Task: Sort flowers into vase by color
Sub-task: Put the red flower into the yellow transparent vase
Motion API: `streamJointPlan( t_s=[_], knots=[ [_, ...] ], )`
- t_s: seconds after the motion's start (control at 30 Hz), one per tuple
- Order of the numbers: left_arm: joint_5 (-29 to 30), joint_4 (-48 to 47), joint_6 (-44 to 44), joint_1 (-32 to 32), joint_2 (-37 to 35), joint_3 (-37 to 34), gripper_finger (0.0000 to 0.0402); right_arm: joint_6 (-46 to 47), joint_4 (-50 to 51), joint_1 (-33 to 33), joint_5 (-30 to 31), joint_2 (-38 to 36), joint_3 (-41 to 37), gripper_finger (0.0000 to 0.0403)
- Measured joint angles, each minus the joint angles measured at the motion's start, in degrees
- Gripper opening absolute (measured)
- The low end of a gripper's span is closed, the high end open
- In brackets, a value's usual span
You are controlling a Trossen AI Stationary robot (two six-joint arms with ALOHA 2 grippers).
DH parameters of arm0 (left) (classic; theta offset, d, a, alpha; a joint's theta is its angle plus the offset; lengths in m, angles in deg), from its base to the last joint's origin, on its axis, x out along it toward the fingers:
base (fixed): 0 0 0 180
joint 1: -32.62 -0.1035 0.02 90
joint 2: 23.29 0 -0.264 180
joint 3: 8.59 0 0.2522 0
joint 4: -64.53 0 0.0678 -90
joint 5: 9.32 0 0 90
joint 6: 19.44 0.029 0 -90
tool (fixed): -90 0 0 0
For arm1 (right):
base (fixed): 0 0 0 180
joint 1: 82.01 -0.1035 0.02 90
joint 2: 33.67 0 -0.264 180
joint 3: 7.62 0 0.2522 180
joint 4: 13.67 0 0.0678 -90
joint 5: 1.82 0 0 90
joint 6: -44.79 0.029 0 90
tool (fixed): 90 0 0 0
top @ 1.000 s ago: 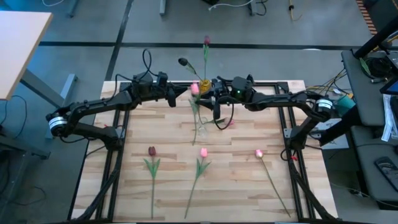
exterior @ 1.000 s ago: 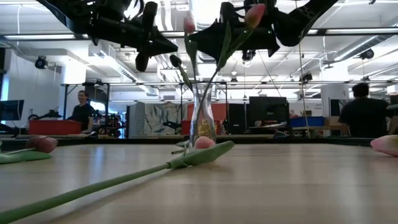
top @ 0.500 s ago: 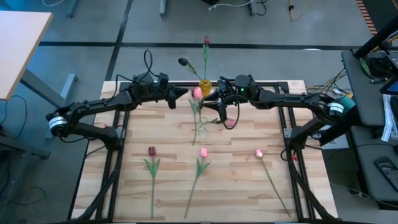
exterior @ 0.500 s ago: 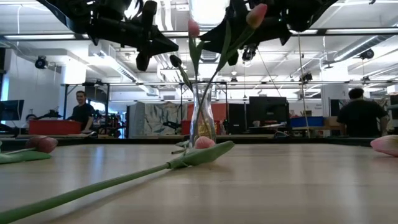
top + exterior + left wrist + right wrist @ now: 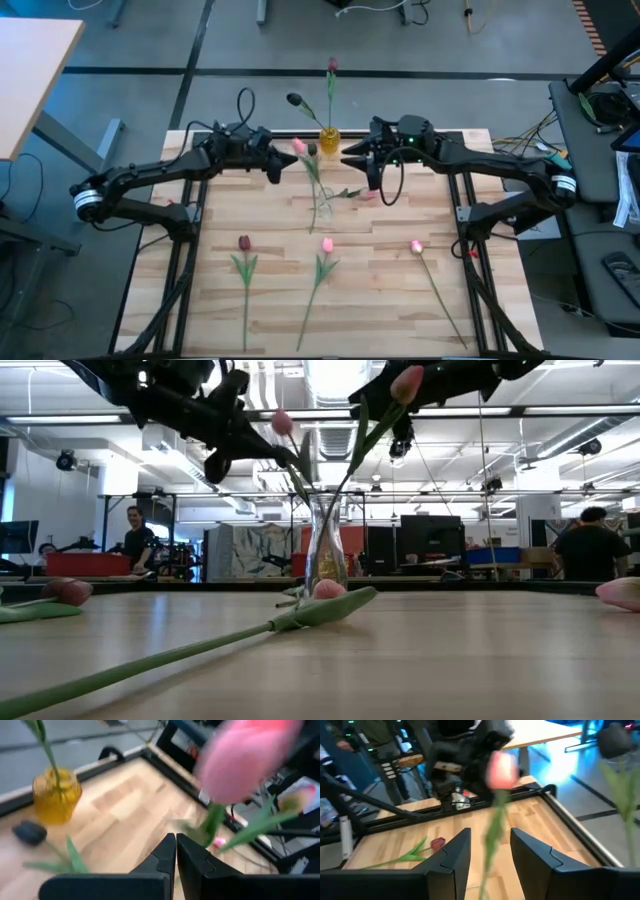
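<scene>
A clear vase (image 5: pixel 322 208) (image 5: pixel 325 545) stands mid-table with two pink tulips stuck in it. One head (image 5: pixel 300 147) (image 5: pixel 283 422) (image 5: pixel 245 760) leans toward my left gripper (image 5: pixel 277 165) (image 5: pixel 176 842), which is shut just beside its stem. The other head (image 5: pixel 368 196) (image 5: pixel 407 382) leans toward my right gripper (image 5: pixel 372 172) (image 5: pixel 487 860), which is open and apart from the vase. In the right wrist view a pink tulip (image 5: pixel 500 770) stands ahead of the gap. A yellow vase (image 5: pixel 329 138) (image 5: pixel 55 795) at the far edge holds one maroon and one black tulip. My left gripper's shut fingers (image 5: pixel 192 862) stand right beside the stem (image 5: pixel 212 820) of the left-leaning pink tulip, below its head. I cannot tell whether they touch it.
A maroon tulip (image 5: pixel 244 243) and two pink tulips (image 5: pixel 327 245) (image 5: pixel 416 246) lie flat on the near half of the table. In the low view one lying stem (image 5: pixel 180 655) crosses the foreground. People (image 5: pixel 135 540) (image 5: pixel 590 540) are in the room behind.
My right gripper has drawn back from the clear vase toward the table's right edge. The pink tulip on the left arm's side has tipped over toward the left, its head lower now. My left gripper has shifted a little toward the near edge.
</scene>
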Motion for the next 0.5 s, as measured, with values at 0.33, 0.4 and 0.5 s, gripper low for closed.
streamJointPlan(
  t_s=[0.33, 0.4, 0.5],
  knots=[
    [9.67, -22.49, -14.11, 13.60, -9.92, 0.00, 0.0000, -0.48, 8.59, 2.62, 1.33, -3.13, 0.02, 0.0068],
    [12.37, -26.98, -20.15, 18.89, -11.25, 0.00, 0.0000, -0.81, 9.63, 3.21, 1.27, -3.15, 0.02, 0.0050],
    [17.87, -32.26, -32.53, 28.40, -12.23, 0.00, 0.0000, -2.06, 10.81, 3.79, 1.23, -3.15, 0.02, 0.0032]
  ],
)
